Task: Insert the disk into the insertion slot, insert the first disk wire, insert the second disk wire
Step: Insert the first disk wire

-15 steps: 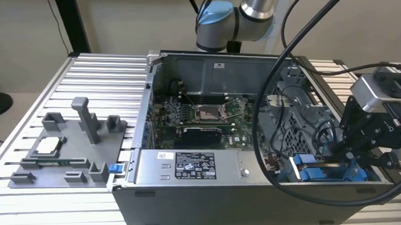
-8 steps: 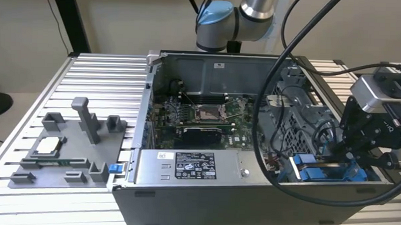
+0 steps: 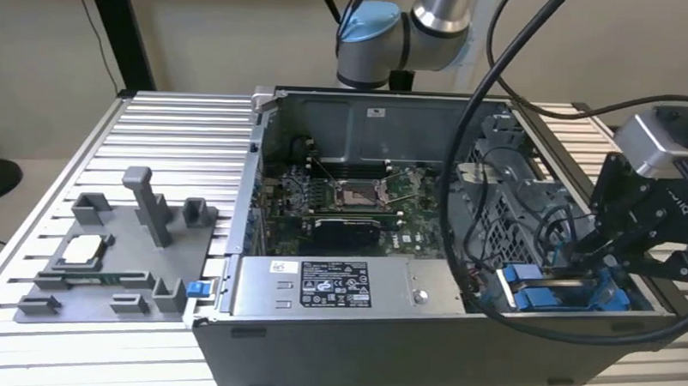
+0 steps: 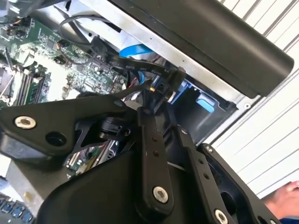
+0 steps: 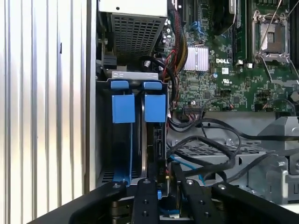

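Observation:
The disk (image 5: 154,122) stands on edge inside the insertion slot (image 5: 103,140), its bright blue carrier tabs (image 5: 155,107) showing at the end. In the exterior view the slot's blue rails (image 3: 546,294) lie at the case's near corner on the exterior view's right. My gripper (image 3: 612,254) hangs over that corner. In the second wrist view my gripper (image 4: 161,100) is open around the black connector (image 4: 169,80) of a flat black disk wire (image 4: 140,65), right at the disk's end. In the first wrist view my fingers (image 5: 145,198) flank the same connector (image 5: 166,183) beside the disk.
The boxy grey power supply (image 3: 318,285) fills the case's near side. The motherboard (image 3: 344,202) lies in the middle, with loose black cables (image 5: 205,144) over a perforated metal cage (image 5: 205,149). A grey fixture (image 3: 113,254) sits on the slatted table. A person's hand (image 4: 285,196) is near the table edge.

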Tool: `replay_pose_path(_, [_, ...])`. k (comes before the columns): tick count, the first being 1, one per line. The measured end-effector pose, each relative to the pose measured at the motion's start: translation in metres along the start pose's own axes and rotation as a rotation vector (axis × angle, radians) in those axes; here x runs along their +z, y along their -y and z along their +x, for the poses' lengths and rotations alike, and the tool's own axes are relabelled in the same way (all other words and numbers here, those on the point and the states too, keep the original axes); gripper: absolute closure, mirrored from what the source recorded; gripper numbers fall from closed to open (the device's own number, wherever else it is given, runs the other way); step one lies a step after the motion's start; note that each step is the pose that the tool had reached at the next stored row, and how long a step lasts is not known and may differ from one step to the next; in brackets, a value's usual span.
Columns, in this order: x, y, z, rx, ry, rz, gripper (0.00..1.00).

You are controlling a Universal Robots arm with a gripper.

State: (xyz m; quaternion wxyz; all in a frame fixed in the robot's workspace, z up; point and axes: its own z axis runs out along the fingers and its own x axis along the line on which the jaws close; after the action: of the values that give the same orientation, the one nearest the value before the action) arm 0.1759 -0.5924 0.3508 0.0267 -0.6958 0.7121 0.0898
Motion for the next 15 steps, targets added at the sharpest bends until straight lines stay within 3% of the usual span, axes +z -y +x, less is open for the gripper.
replay_pose_path(5, [-0.02, -0.0018, -0.0034, 0.0, -0.0002, -0.0001, 0.0])
replay_pose_path(15, [-0.0205, 0.0045, -0.0036, -0.008, -0.0005, 0.0073, 0.0])
